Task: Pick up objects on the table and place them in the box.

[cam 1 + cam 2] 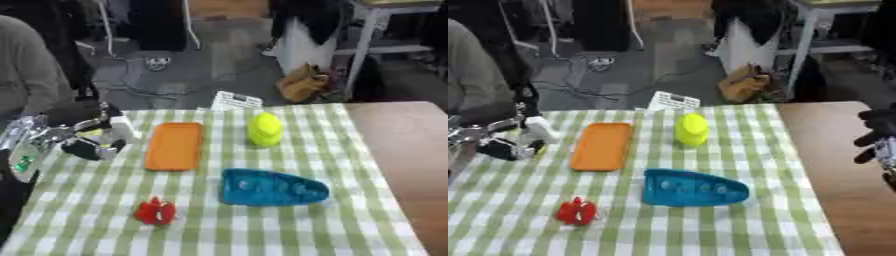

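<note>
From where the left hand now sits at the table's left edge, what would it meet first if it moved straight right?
Probably nothing on the table: the orange tray lies just right of the left hand. The hand is well above the cloth.

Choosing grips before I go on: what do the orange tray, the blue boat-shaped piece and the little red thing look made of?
Orange tray: probably plastic or silicone, with a matte, even colour and rounded corners. Blue boat-shaped piece: likely moulded plastic, slightly glossy, with raised bumps on top. Red thing: lobed and bright; the material cannot be told.
</note>
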Robot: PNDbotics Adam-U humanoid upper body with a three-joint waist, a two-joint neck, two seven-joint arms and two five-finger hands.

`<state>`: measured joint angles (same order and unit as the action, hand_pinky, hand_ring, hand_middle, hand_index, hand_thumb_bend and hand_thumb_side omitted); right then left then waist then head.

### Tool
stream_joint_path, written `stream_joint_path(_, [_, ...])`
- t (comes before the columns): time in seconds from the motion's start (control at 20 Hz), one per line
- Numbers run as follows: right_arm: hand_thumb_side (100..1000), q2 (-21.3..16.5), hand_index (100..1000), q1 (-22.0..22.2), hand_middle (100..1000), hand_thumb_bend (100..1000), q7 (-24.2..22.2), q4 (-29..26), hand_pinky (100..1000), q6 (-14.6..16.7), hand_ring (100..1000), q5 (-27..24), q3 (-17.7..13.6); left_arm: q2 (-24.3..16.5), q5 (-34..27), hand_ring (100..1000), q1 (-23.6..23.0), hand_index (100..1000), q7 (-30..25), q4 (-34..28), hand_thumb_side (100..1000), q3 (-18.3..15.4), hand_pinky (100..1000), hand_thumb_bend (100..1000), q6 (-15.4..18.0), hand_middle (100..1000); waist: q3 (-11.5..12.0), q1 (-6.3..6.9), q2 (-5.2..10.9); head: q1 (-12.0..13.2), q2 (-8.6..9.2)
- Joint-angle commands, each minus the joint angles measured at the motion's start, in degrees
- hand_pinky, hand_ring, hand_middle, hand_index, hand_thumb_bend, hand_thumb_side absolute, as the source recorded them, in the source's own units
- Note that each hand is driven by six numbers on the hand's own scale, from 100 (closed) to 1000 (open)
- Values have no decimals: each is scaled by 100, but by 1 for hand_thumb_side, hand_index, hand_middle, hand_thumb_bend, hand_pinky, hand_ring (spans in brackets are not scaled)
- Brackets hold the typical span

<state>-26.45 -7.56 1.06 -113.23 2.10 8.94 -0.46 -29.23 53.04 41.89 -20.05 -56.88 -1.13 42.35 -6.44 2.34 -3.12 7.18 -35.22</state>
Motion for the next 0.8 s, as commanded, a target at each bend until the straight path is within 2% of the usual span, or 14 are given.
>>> stream_joint_path(0.05, [714,-52,698,-73,734,100,-25,-134,493,15,593,-42,-10,153,500,445,290,353,285,319,189,33,496,171,-90,255,-21,-107,79,9,46])
stream_joint_path(0.1, [714,-45,698,-74,734,100,-27,-134,493,15,593,-46,-9,218,691,445,341,353,475,430,189,48,496,171,-165,255,-30,-114,77,5,46])
stream_joint_path(0.15, [713,-36,698,-77,734,100,-29,-135,493,17,594,-51,-7,289,918,449,406,360,701,539,180,41,505,262,-286,266,-45,-128,76,18,46])
stream_joint_path(0.35, [714,-11,698,-94,734,100,-43,-136,493,22,593,-70,6,555,1937,440,572,362,1867,1040,141,-2,506,325,-851,262,-71,-152,70,56,63])
stream_joint_path(0.55, [715,10,698,-111,734,100,-59,-136,493,29,593,-85,21,730,2627,427,626,364,3049,1623,115,-121,502,326,-1380,259,-93,-160,54,80,91])
stream_joint_path(0.8, [716,35,698,-124,734,100,-74,-136,492,33,593,-101,36,841,3010,418,656,372,3961,2201,100,-273,496,317,-1822,259,-137,-179,22,110,110])
